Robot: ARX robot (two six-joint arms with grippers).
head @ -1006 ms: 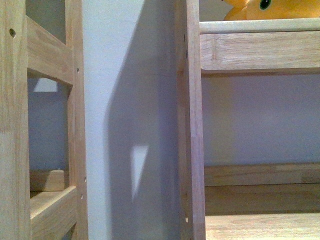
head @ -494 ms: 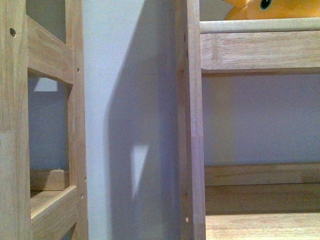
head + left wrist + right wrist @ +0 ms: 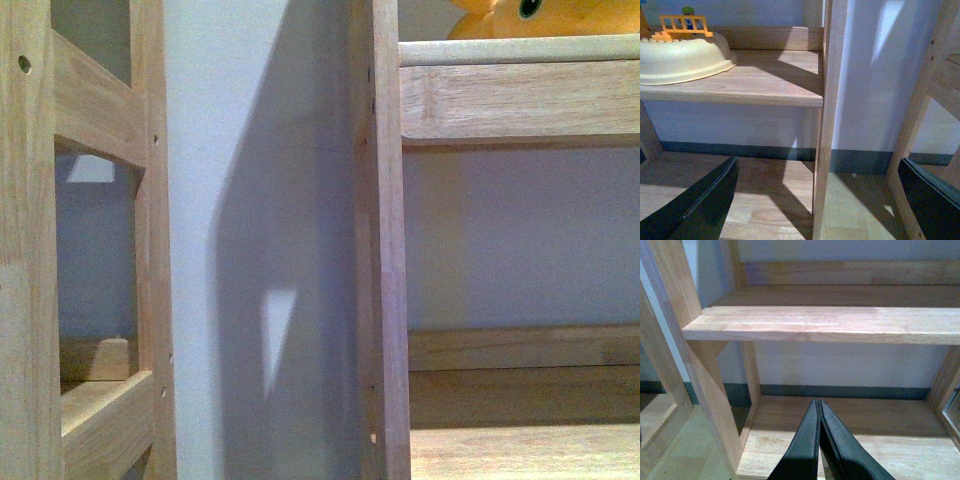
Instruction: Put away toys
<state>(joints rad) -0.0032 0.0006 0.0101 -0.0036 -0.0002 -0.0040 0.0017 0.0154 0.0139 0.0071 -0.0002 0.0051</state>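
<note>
The toy, an orange-yellow plush [image 3: 545,16] with a dark eye, lies on the upper shelf [image 3: 520,52] at the top right of the front view; only its lower edge shows. Neither gripper appears in that view. My left gripper [image 3: 817,202] is open, its dark fingers [image 3: 700,205] far apart on either side of a wooden upright [image 3: 827,125], holding nothing. My right gripper [image 3: 819,407] is shut with nothing between its fingers. It hovers above the bottom board [image 3: 880,440] of a wooden shelf unit.
Two light wooden shelf units stand against a white wall [image 3: 250,200] with a narrow gap between them. A cream dish [image 3: 682,57] with an orange toy fence [image 3: 684,24] sits on a shelf board [image 3: 765,80]. Another board [image 3: 830,322] crosses above the right gripper.
The front view has crept slightly, so the upper shelf rail and the plush sit a little higher in the picture. Nothing else differs.
</note>
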